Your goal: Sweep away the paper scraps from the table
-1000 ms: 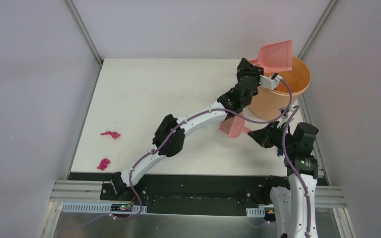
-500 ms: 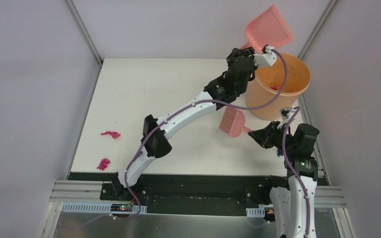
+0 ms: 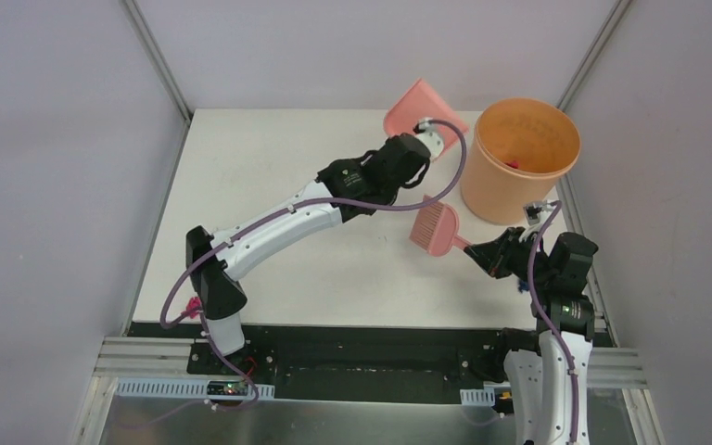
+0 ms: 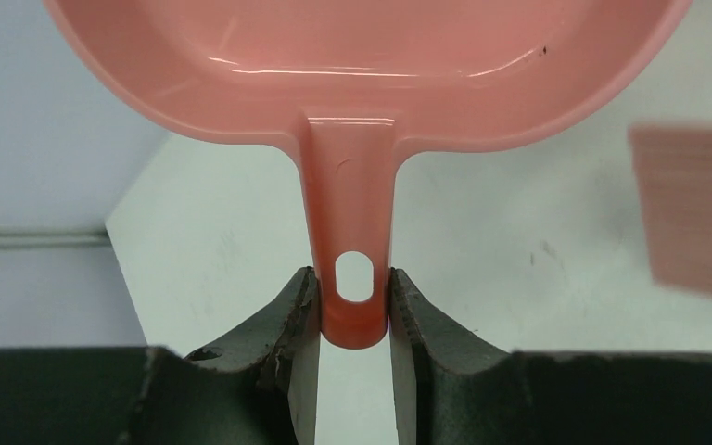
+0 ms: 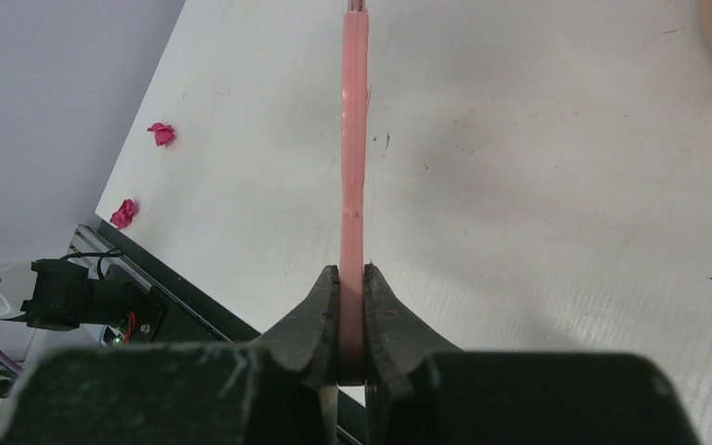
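Dustpan swung off bucket, back over table

Dustpan (image 3: 413, 104) has changed place. A second ago it hung tipped over the orange bucket (image 3: 519, 158). Half a second ago it stood lifted above the rim. It now sits off toward 12 o'clock of the white table (image 3: 269, 158), clear of the bucket at 2 o'clock. The left arm's (image 3: 269, 222) elbow has folded back toward 8 o'clock. The right arm and the pink brush (image 3: 436, 230), out at 4 o'clock, have not shifted.

Left gripper (image 4: 354, 301): fingers clamped on the end of the dustpan handle, one either side of the hanging hole. Right gripper (image 5: 351, 278): fingers pinched tight on the brush handle, which shows edge-on there.

Paper scraps (image 5: 160, 133): the right wrist view shows two magenta bits, well apart from the brush and near the table's 8 o'clock edge. One lies close to the black front strip. From overhead the folded left arm covers that patch and only a sliver of magenta peeks out beside the arm; earlier both bits lay in plain sight. The overhead view alone shows a small magenta speck inside the bucket.

The left wrist view shows the pan's inside as glossy and bare where visible, with a blurred pink patch, probably the brush, at 3 o'clock.
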